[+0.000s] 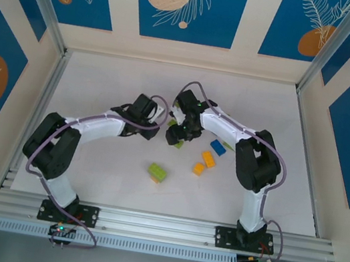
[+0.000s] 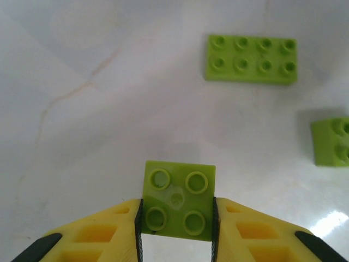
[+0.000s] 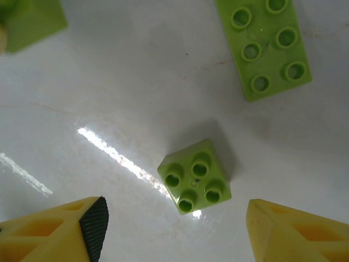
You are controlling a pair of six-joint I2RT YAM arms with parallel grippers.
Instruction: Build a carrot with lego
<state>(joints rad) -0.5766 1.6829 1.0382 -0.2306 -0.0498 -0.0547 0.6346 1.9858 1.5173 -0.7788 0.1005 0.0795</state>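
likely gathering greens — left end effector [image 2: 177,218] pinches a lime brick [image 2: 179,188], right end effector [image 3: 174,225] hangs wide open over a second lime brick [image 3: 195,177] — closing on it looks next.

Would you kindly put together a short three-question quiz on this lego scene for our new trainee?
1. True or false: the left gripper is shut on a lime four-stud brick.
2. The right gripper is: A) shut on nothing; B) open, with a loose lime four-stud brick on the table before it; C) shut on that loose brick.
3. In the left wrist view, how many studs does the long lime brick show?
Key: 1 true; 2 B; 3 eight.
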